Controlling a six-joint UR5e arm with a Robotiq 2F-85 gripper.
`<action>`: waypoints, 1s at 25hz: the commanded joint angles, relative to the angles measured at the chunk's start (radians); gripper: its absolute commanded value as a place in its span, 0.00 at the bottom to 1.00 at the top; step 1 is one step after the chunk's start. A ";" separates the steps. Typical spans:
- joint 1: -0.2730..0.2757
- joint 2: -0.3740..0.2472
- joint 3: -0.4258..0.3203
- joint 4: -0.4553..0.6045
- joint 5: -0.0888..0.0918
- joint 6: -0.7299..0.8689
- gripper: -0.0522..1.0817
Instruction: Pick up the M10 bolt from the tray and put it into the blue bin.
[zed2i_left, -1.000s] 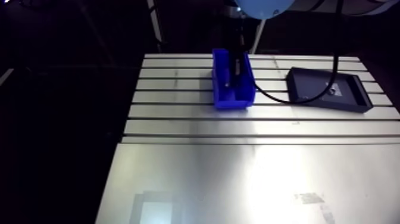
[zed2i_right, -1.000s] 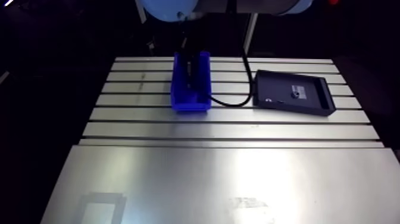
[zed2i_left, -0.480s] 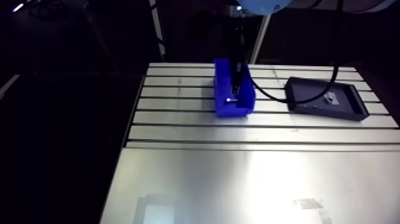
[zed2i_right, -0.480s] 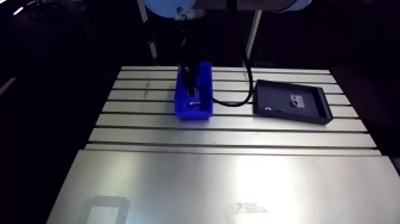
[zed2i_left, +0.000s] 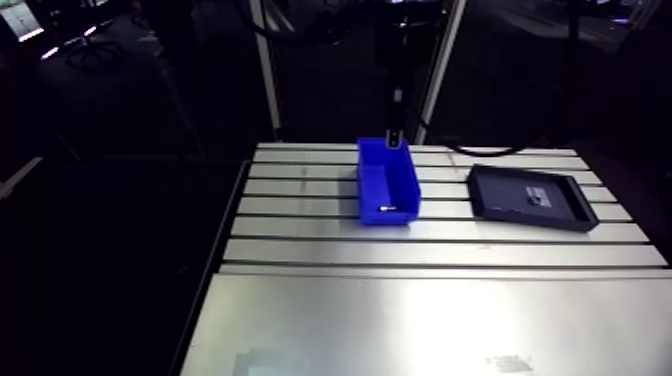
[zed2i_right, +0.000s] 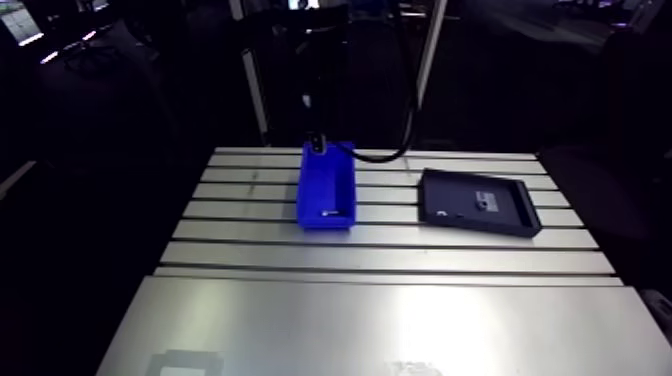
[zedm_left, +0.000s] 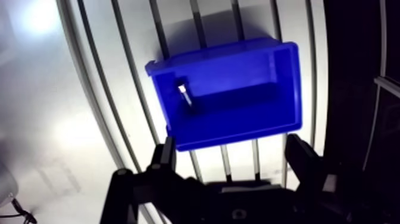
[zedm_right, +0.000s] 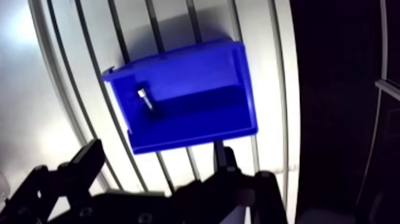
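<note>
Bolt (zedm_left: 184, 95) lies in the blue bin (zedm_left: 250, 71), gripper (zedm_left: 231, 152) spread empty above it, so your task looks done.

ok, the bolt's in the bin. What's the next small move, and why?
Probably a short retreat straight up, away from the bin, then stop. The M10 bolt lies on the floor of the blue bin, near one end wall. The gripper hangs above the bin's edge, open, with nothing between its fingers. Nothing seems left to grasp.
</note>
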 joint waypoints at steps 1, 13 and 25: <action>-0.003 -0.045 -0.129 0.147 -0.004 0.338 0.05; -0.023 -0.073 -0.272 0.358 0.013 1.011 0.05; -0.075 -0.171 -0.293 0.445 0.017 1.295 0.05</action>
